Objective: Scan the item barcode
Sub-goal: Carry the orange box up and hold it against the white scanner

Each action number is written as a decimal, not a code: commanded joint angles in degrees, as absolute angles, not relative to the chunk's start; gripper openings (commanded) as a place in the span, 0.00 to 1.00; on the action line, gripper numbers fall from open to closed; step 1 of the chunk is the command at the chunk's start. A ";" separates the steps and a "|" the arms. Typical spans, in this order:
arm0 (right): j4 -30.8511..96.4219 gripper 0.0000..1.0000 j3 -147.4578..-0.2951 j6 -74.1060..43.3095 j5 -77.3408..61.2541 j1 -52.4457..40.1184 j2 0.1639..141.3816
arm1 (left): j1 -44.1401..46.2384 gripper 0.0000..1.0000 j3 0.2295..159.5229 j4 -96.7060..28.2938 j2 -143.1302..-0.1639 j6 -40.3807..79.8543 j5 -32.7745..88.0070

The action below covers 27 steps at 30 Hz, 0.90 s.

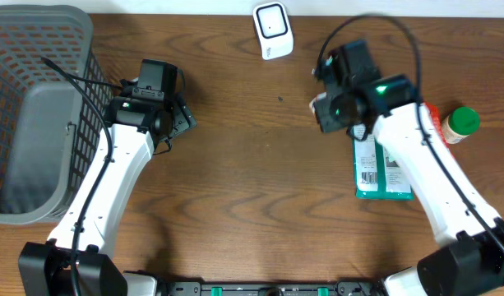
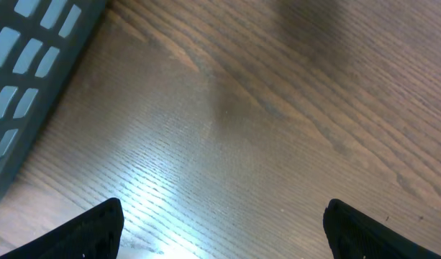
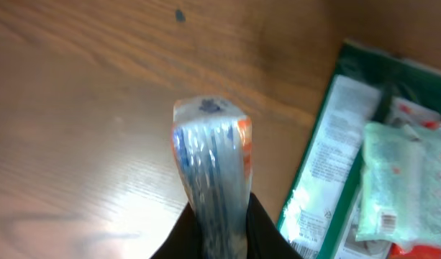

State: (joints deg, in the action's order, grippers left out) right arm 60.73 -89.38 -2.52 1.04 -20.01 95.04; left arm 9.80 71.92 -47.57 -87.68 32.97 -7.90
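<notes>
Overhead: right pincer (image 1: 324, 113) sits below-right of the white scanner (image 1: 272, 31), near but apart. Left pincer (image 1: 182, 117) hangs beside the basket (image 1: 38, 57). A green pack (image 1: 381, 174) lies flat on the worktop (image 1: 252, 189) under the right arm. Left wrist: fingers (image 2: 91, 230) wide apart, nothing between them, bare wood below. Right wrist: pincer clamped on a clear packet (image 3: 211, 155), which is upright, apparently off the wood and end-on to the camera; no barcode is visible from here. Judgement: the step in hand is presenting the packet to the scanner. Turn the wrist until the barcode face squares to the window. Keep the film taut and hold steady, close without touching.
</notes>
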 commanded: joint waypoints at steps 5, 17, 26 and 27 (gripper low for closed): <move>69.32 0.01 -109.60 -8.16 0.93 -20.34 94.85 | 9.61 0.89 72.23 -47.72 -88.09 32.62 -8.62; 83.07 0.01 -144.49 -9.41 0.95 -20.34 111.79 | 9.61 0.89 72.23 -47.72 -88.09 32.62 -8.62; 74.15 0.01 -144.86 -9.15 2.13 -20.34 121.54 | 9.61 0.89 72.23 -47.75 -88.09 32.62 -8.62; 72.69 0.01 -144.86 -9.10 2.35 -20.34 122.83 | 9.61 0.89 72.23 -47.75 -88.09 32.62 -8.62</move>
State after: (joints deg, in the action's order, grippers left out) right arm 74.46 -143.87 -8.58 1.23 -20.08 120.22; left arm 9.80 71.92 -47.57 -87.68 32.97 -7.88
